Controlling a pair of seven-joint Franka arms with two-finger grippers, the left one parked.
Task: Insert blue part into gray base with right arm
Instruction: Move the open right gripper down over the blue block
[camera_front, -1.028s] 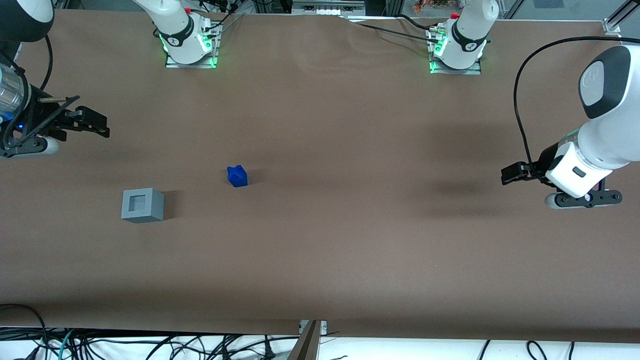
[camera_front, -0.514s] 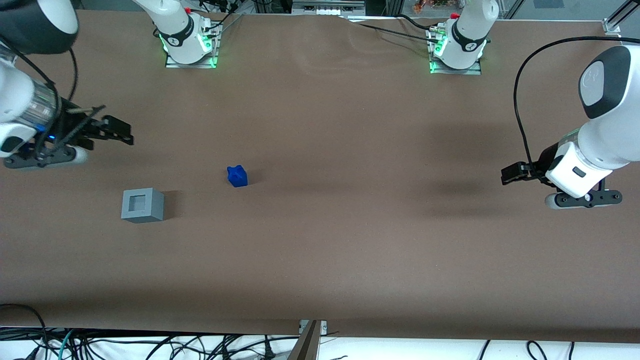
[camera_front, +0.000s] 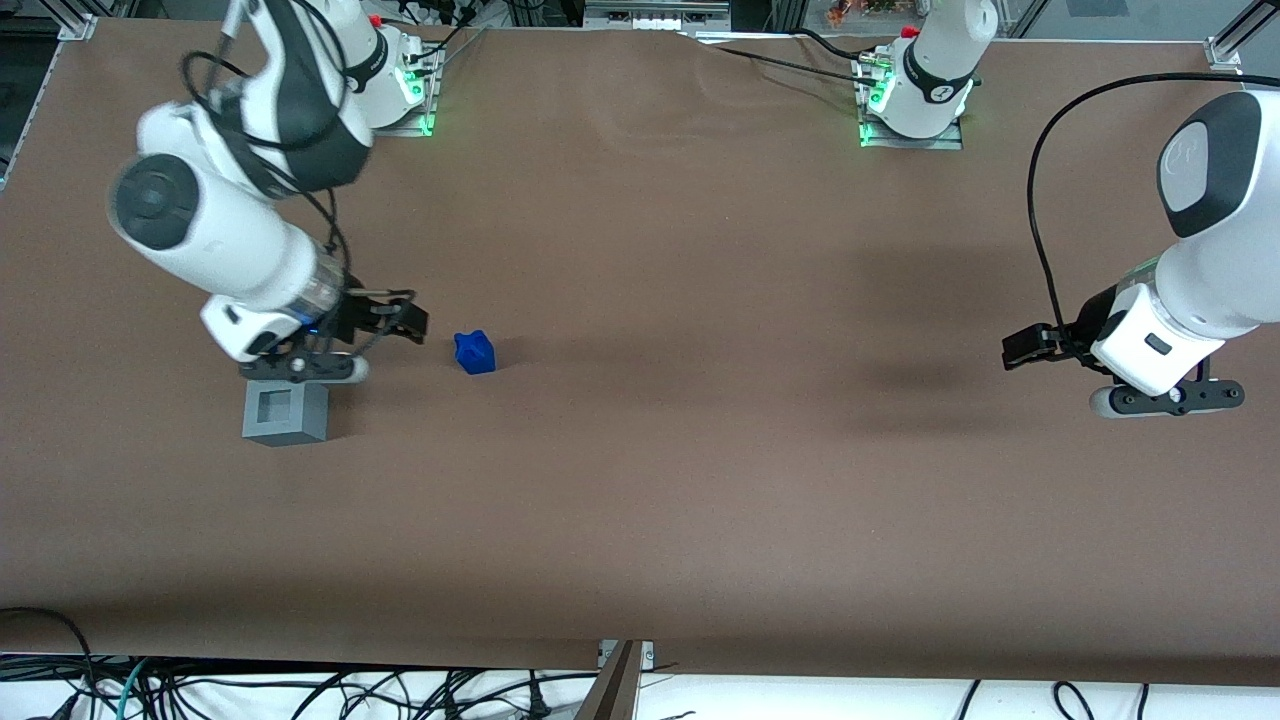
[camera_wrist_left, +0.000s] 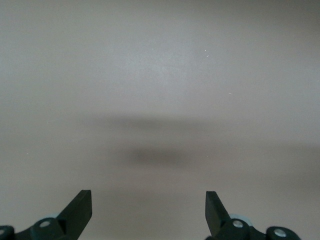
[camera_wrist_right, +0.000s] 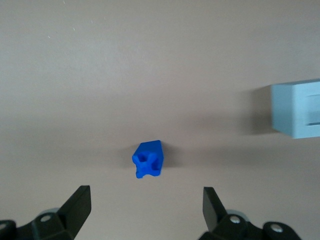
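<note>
The right arm (camera_front: 215, 235) has its hand (camera_front: 395, 322) well above the worktop (camera_front: 700, 480), fingers spread wide and holding nothing. The blue part (camera_front: 474, 352) lies bare on the worktop below the fingertips, toward the parked arm's end and a touch nearer the front camera. In the wrist view the part (camera_wrist_right: 148, 159) sits between the lines of the two fingers (camera_wrist_right: 80, 205) but ahead of them, not yet inside the gap, so the grasp calls for a short reach forward and a drop. The part is squat, with no clear long axis; its knobby face shows to the wrist camera.

The gray base (camera_front: 284, 411) stands upright, recess up, nearer the front camera than the wrist, apart from the part. Judged from this, the pick is not yet made.
</note>
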